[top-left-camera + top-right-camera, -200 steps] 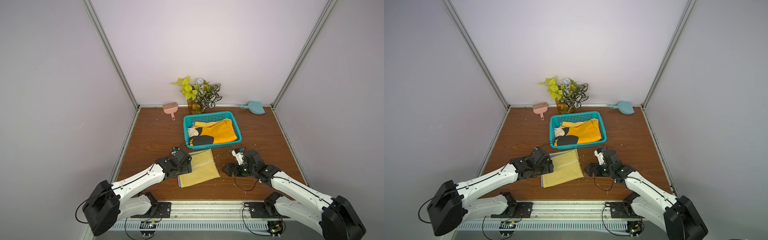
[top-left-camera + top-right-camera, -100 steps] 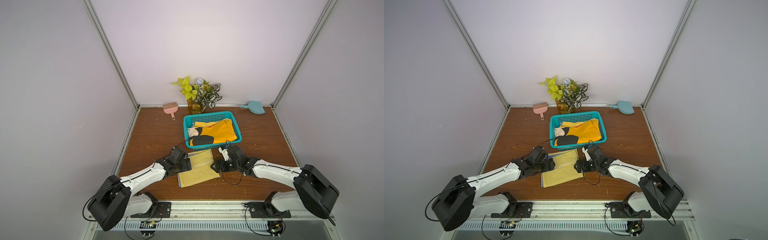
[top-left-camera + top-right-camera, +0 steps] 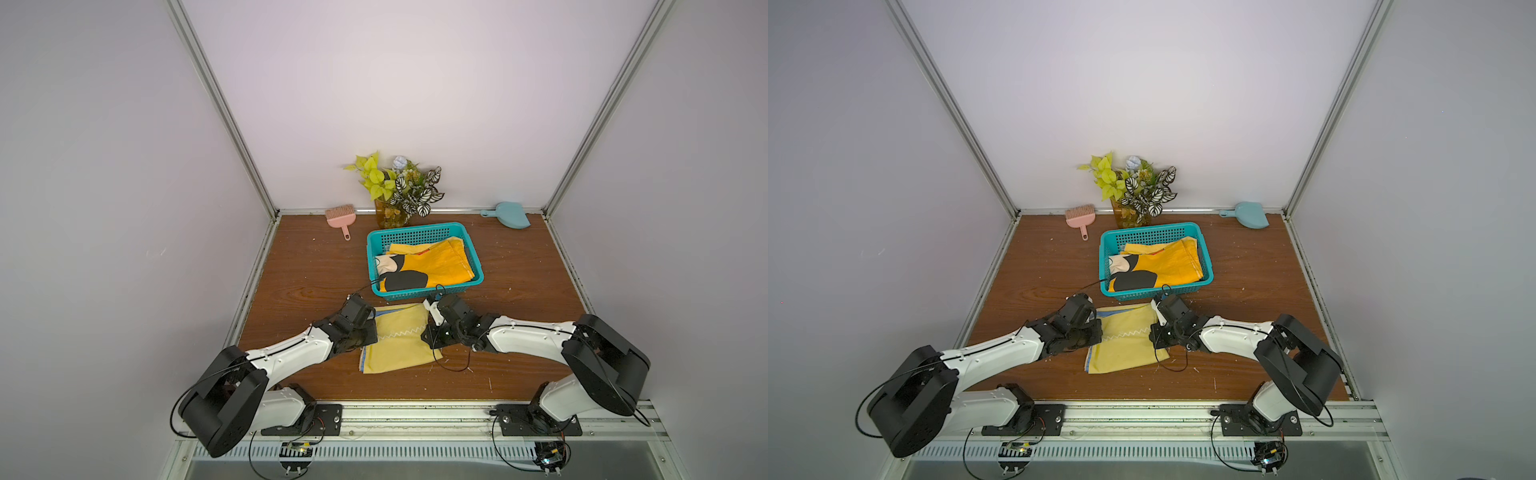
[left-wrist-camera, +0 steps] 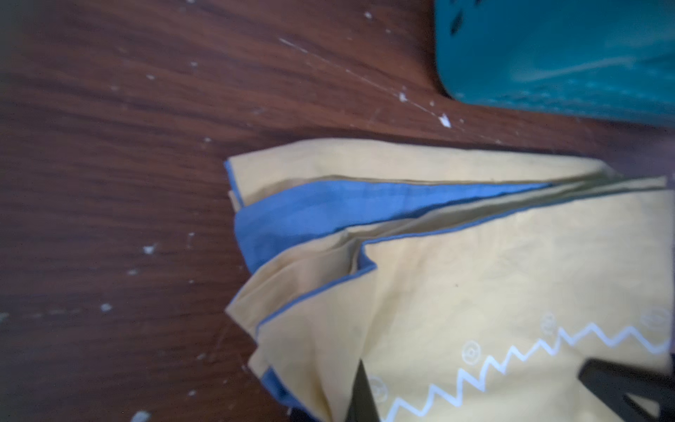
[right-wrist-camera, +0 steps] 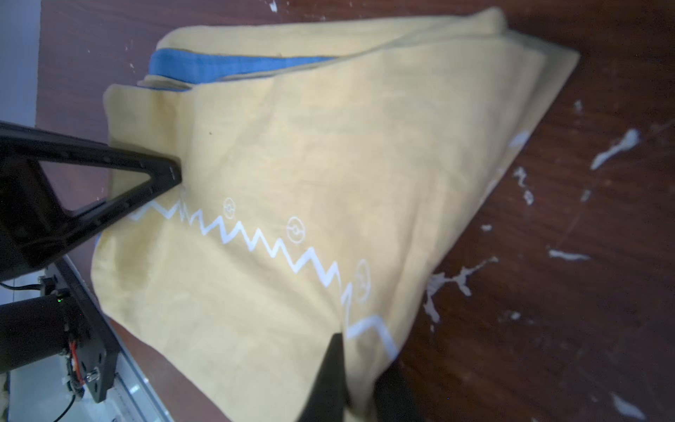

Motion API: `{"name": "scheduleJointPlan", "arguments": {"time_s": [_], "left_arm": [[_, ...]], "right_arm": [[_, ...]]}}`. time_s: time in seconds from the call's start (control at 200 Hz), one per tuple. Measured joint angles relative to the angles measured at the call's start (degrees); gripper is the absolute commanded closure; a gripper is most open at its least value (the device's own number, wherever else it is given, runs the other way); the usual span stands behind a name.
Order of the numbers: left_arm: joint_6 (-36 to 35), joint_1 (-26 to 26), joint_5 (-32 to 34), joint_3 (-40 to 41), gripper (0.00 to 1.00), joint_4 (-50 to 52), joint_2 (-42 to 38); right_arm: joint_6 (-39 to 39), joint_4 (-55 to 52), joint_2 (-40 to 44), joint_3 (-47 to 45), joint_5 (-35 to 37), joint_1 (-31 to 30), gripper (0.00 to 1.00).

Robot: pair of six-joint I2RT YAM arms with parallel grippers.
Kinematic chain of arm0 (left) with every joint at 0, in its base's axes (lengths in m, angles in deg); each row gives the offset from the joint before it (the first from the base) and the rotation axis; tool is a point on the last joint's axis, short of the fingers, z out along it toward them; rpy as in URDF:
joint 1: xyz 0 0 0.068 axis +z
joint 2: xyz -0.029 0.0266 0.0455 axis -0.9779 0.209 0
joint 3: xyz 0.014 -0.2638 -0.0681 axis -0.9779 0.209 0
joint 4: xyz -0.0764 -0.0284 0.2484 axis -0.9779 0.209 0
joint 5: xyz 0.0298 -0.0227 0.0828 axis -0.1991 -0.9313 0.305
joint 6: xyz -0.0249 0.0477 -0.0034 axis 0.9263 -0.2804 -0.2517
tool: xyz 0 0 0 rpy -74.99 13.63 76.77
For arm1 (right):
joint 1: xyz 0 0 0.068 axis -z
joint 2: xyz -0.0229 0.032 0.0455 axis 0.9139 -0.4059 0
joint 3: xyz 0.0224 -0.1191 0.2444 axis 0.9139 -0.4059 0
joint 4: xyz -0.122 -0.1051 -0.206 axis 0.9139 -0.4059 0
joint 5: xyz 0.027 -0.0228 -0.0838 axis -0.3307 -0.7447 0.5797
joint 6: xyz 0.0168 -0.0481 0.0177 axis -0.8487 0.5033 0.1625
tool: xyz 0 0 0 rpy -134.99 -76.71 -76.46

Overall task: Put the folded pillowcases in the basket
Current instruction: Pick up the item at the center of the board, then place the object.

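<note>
Right arm (image 3: 528, 336) has swung in since a second ago: the right gripper (image 3: 432, 337) sat well clear of the cloth then, and is now on the right edge of the pillowcase (image 3: 399, 347). Left gripper (image 3: 370, 334) was already at the left edge. Both sets of jaws were wide then and are pinched now. Layout, big to small: brown wood-grain table (image 3: 291, 270); left arm (image 3: 291, 347) and right arm reaching in low from the near rail, converging on the cloth. Teal basket (image 3: 428, 293) is mid-table, holding a folded orange cloth with black and cream patches (image 3: 440, 266). Pillowcase is not in the basket. It lies on the table just in front of the basket's near wall, with a thin strip of wood between them in the left wrist view. It's pale yellow with a white zigzag line, small circle marks and blue inner layers fanning out at the left edge (image 4: 310, 215). Potted plant (image 3: 395, 187) is at the back wall behind the basket. Left gripper is clamped on the left edge (image 5: 171, 171), right gripper on the right edge (image 5: 356, 380), fabric bunching at each pinch. The cloth is still on the table. Blue dustpan (image 3: 509, 214) is back right, pink brush (image 3: 340, 216) back left. White flecks (image 5: 613, 148) dot the wood.
</note>
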Motion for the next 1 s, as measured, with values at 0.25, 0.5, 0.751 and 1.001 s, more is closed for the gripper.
{"name": "scheduleJointPlan", "arguments": {"time_s": [0.25,0.5,0.751,1.001], "left_arm": [[1.7,-4.59,-1.81,-0.52,1.0,2.36,-1.99],[2.21,-9.38,-6.27,-11.89,1.0,6.84,-2.56],[-1.53,-13.62,-10.78,-29.75,1.0,10.71,2.97],[-8.22,-12.17,-4.17,-43.65,1.0,15.85,7.52]], "right_arm": [[0.17,-9.42,3.63,3.56,1.25,-2.78,1.0],[-0.02,-24.15,18.69,13.79,1.46,-3.98,1.0],[1.75,-34.82,20.22,29.2,2.62,-3.96,1.0],[6.97,-40.09,15.1,42.38,4.87,1.79,1.0]]}}
